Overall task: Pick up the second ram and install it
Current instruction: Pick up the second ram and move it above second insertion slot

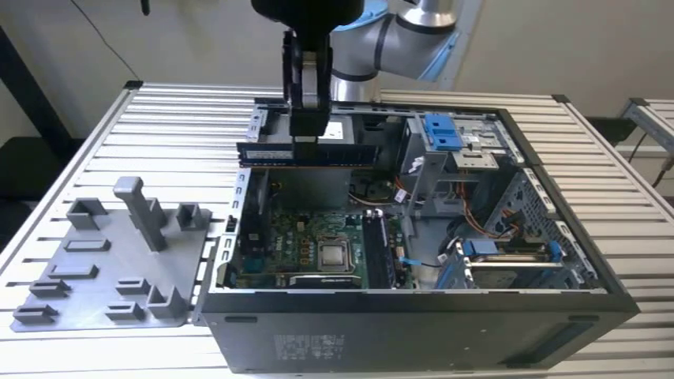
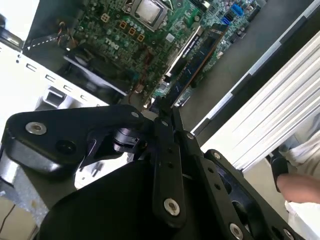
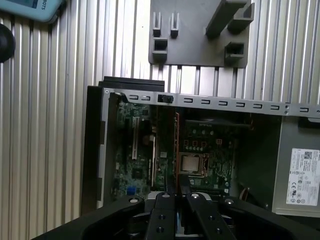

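In the exterior view my gripper (image 1: 305, 136) hangs over the back left part of the open computer case (image 1: 421, 324), shut on the second ram (image 1: 316, 154). The dark stick lies level, long edge down, above the motherboard (image 1: 300, 245). The first wrist view looks straight down past the gripper (image 3: 176, 184) and shows the ram (image 3: 176, 145) edge-on as a thin line over the board, beside the processor (image 3: 191, 164). In the second wrist view the gripper (image 2: 165, 107) sits above the board with its fingers close together.
A grey holder plate (image 1: 116, 260) with upright blocks lies on the slatted table at the exterior view's left, also seen as the holder plate (image 3: 200, 35). Inside the case stand a drive cage with blue clips (image 1: 447, 138) and loose cables. A person's hand (image 2: 300, 187) is nearby.
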### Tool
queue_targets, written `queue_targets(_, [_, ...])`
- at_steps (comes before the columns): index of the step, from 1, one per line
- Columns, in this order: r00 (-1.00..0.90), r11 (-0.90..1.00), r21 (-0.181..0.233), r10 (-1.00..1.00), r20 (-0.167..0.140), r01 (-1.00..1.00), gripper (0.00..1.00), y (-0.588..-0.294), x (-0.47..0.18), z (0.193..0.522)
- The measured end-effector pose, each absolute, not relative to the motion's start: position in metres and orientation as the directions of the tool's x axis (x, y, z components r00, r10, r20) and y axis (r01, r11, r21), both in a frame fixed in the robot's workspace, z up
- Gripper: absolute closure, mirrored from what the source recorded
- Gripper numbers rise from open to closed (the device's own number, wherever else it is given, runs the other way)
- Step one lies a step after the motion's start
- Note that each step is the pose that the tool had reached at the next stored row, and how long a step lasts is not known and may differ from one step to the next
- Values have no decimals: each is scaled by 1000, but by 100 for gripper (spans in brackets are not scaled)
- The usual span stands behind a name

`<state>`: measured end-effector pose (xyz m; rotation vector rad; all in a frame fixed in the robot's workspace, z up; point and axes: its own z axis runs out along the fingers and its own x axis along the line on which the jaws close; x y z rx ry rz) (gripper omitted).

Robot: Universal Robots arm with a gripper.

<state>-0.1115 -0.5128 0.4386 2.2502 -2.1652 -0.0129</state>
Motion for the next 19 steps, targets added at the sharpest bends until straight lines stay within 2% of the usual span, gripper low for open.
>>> queue_targets(19, [39, -38, 20, -999, 7, -999, 86, -513, -76, 439])
